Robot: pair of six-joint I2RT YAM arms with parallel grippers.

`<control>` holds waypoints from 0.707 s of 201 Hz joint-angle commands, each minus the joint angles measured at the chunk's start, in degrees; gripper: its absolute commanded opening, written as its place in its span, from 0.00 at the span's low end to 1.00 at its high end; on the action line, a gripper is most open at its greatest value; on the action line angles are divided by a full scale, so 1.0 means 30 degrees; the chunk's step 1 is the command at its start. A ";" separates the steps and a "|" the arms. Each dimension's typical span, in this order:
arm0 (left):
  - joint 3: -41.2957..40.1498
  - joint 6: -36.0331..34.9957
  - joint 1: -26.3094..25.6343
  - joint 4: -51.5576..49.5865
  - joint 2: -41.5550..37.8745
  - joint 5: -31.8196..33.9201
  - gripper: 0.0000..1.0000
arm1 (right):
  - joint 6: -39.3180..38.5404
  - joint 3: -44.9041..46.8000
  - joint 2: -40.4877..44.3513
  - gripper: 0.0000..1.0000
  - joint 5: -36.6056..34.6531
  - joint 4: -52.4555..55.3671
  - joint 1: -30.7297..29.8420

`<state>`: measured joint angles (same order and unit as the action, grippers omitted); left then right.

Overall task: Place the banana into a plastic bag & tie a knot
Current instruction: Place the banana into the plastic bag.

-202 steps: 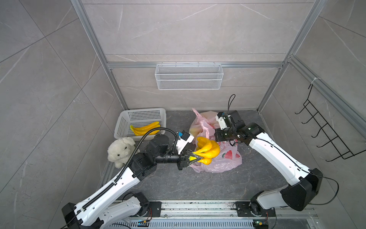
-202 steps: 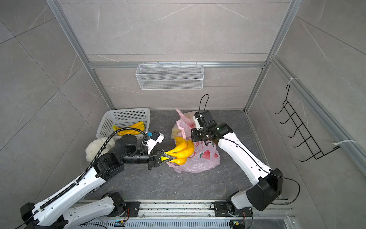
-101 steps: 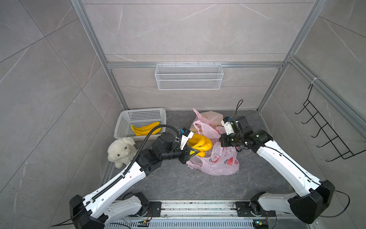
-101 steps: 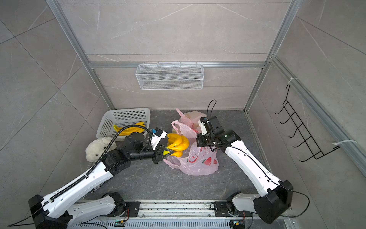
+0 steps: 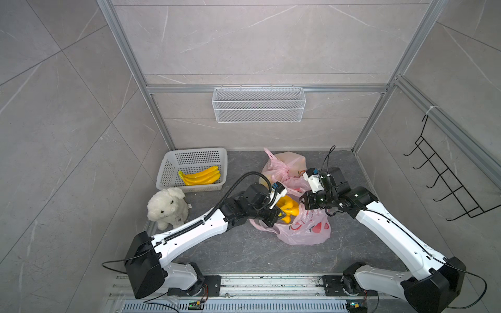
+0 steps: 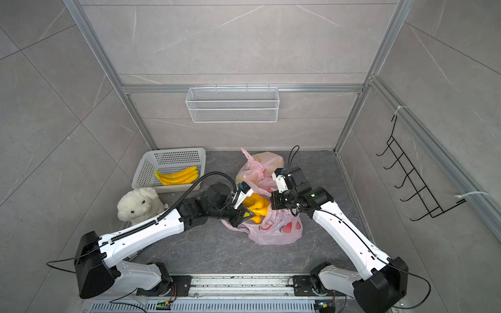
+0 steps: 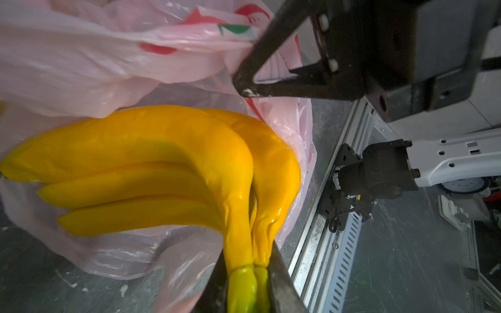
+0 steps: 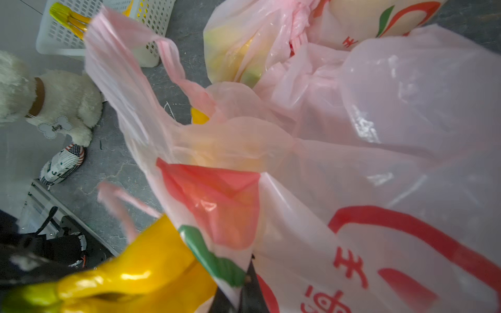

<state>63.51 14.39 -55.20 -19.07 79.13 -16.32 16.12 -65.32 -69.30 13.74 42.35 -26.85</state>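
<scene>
Green stem of yellow plastic banana bunch [image 7: 162, 162] clamped in left pincer [image 7: 248, 260]. Bunch sits tips-first in the mouth of pink printed plastic bag [image 5: 306, 230] on the grey counter [image 5: 244, 249], partly inside with the stem end outside. The right pincer [image 7: 242, 88] is pinched together on the bag's upper rim, rim lifted.

Grips bananas [image 6: 257, 204] by the stem with left gripper [image 6: 250, 216], centre frame, at mouth of bag [image 6: 279, 233]. Pinches bag's top edge with right gripper [image 6: 272, 203], just right of the fruit. Second bag [image 6: 260, 165] above. Further left: basket [image 6: 145, 173], plush dog [image 6: 137, 204] below it.
</scene>
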 commanded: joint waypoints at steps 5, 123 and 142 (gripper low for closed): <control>0.0952 -0.0490 -0.0511 0.0535 0.1650 0.1050 0.00 | 0.0696 0.0057 0.0360 0.00 0.0719 -0.0849 0.0159; 0.0856 0.0483 -0.1386 0.1534 0.1198 0.2559 0.72 | 0.1834 0.2501 0.1792 0.00 -0.2003 -0.0423 0.1988; 0.1273 0.0148 -0.1369 -0.0120 -0.0378 0.3942 0.75 | 0.1746 0.2193 0.1691 0.00 -0.2506 -0.0278 0.2142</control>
<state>65.45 15.22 -59.48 -17.02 87.02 -10.02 20.45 -58.17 -65.28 10.11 39.68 -21.10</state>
